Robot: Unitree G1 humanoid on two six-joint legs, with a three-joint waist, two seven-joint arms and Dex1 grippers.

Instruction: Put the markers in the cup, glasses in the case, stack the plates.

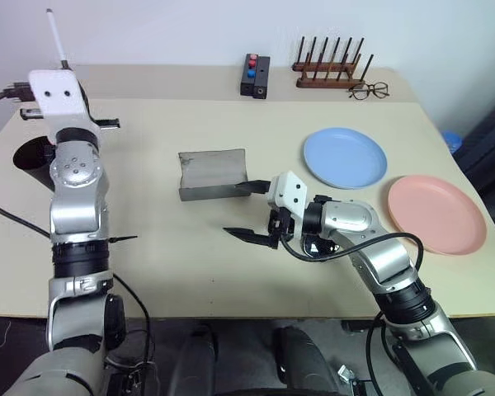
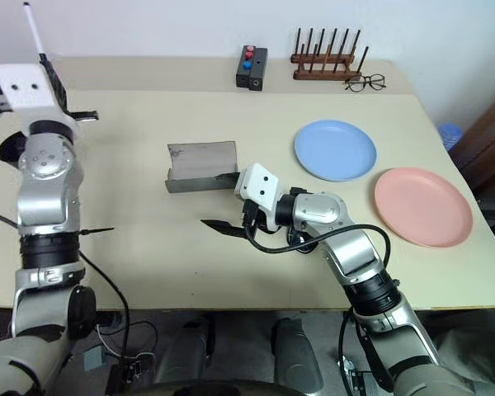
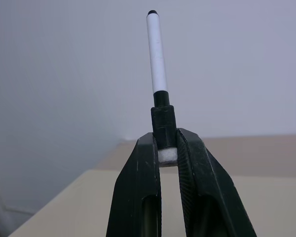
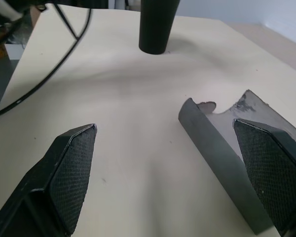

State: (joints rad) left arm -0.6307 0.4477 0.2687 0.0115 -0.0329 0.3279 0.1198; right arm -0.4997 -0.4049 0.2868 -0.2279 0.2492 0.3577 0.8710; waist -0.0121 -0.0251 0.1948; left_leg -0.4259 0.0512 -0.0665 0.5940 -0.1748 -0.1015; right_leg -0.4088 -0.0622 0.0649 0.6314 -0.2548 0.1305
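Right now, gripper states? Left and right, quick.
Left gripper: shut on the white marker, which sticks up past its fingers.
Right gripper: open, holding nothing, fingers spread beside the grey case.

A white marker [image 1: 56,36] rises above the raised left arm at the table's [image 1: 181,264] left edge; mid-table, the right gripper [image 1: 249,210] spreads wide beside the grey case [image 1: 212,174], blue plate [image 1: 345,157] and pink plate [image 1: 436,213] toward the right edge.

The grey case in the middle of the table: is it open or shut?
Open. The case lies with its lid raised, and its bare inside faces up. The right pincer hangs open beside it.
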